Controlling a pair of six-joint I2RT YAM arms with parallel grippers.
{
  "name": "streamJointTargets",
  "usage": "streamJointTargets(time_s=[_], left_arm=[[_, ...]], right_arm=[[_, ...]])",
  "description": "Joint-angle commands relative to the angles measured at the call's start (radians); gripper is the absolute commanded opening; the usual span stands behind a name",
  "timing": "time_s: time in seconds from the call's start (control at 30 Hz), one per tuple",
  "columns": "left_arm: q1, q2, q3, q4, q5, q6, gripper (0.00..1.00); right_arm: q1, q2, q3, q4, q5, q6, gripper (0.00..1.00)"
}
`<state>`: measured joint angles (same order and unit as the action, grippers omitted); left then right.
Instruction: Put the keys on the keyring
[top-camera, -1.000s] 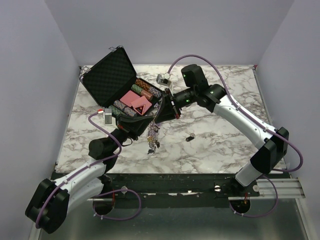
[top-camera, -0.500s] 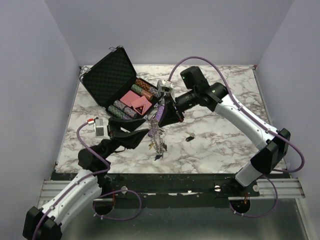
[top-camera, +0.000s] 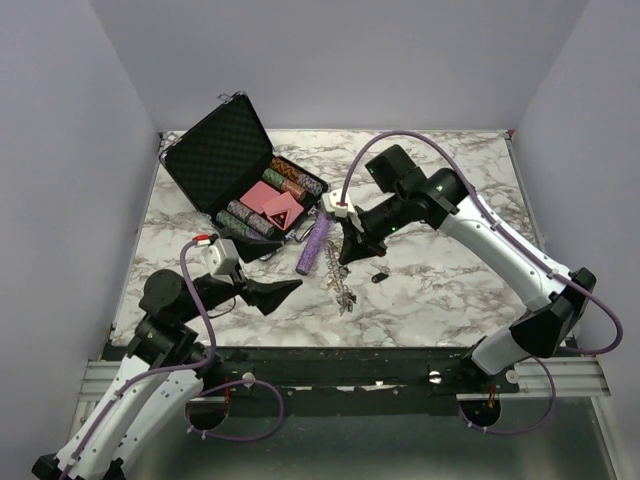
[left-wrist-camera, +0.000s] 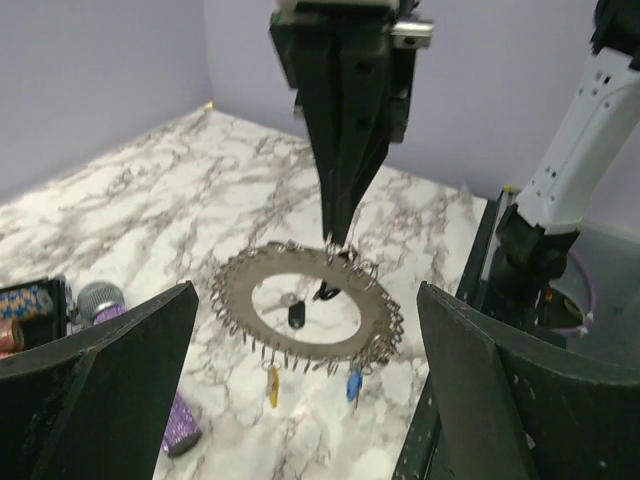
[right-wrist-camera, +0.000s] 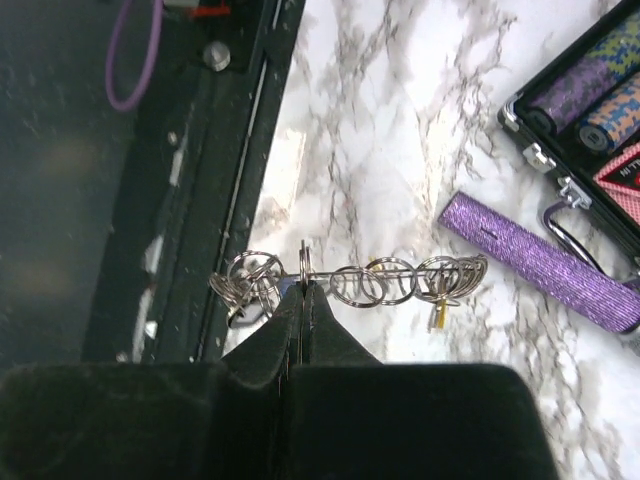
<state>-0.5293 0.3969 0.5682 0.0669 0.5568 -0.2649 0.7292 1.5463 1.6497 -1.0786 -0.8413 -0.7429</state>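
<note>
The right end effector (top-camera: 344, 263) is pointing down with its jaws pressed together, pinching the wire of the keyring (top-camera: 346, 291). The keyring is sitting out from the open black case (top-camera: 218, 152), off its right front corner and toward the near edge of the surface (top-camera: 460, 290). Small metal rings are fanning out all round it like a wreath, one yellow-capped and one blue-capped key hanging on the side nearest the left wrist camera. I cannot tell whether they are touching the marble.

From the right wrist view the ring is showing edge-on, with the closed tips biting it toward one end.

A purple glittery tube (top-camera: 313, 245) is lying between the case and the keyring. One loose black-headed key (top-camera: 380, 276) is lying farther right of the case than the keyring.

The left end effector (top-camera: 288, 291) is hovering in front of the case with its fingers (left-wrist-camera: 110, 385) spread wide, gripping nothing.
</note>
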Motion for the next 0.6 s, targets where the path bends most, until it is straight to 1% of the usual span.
streamJointTargets(time_s=[0.0,0.13,0.27,0.3,0.37,0.43,0.57], left_arm=[[0.006,-0.027,-0.013,-0.167,-0.014,0.066,0.99],[0.006,0.005,-0.059,-0.073,0.044,0.023,0.98],[0.000,0.026,-0.105,0.033,0.097,0.061,0.89],[-0.006,0.022,-0.116,0.049,0.089,0.078,0.88],[-0.030,0.013,-0.128,0.057,0.060,0.122,0.88],[-0.064,0.010,-0.128,0.042,0.002,0.157,0.88],[-0.184,0.026,-0.119,-0.001,-0.150,0.240,0.89]], right_arm=[[0.039,-0.037,0.054,-0.167,0.162,-0.219,0.00],[0.059,-0.020,0.114,-0.262,0.261,-0.315,0.00],[0.076,0.012,0.182,-0.340,0.329,-0.355,0.00],[0.082,0.011,0.182,-0.340,0.343,-0.358,0.00],[0.091,0.009,0.183,-0.340,0.360,-0.363,0.00],[0.099,0.009,0.182,-0.340,0.372,-0.366,0.00],[0.108,0.014,0.179,-0.340,0.373,-0.366,0.00]])
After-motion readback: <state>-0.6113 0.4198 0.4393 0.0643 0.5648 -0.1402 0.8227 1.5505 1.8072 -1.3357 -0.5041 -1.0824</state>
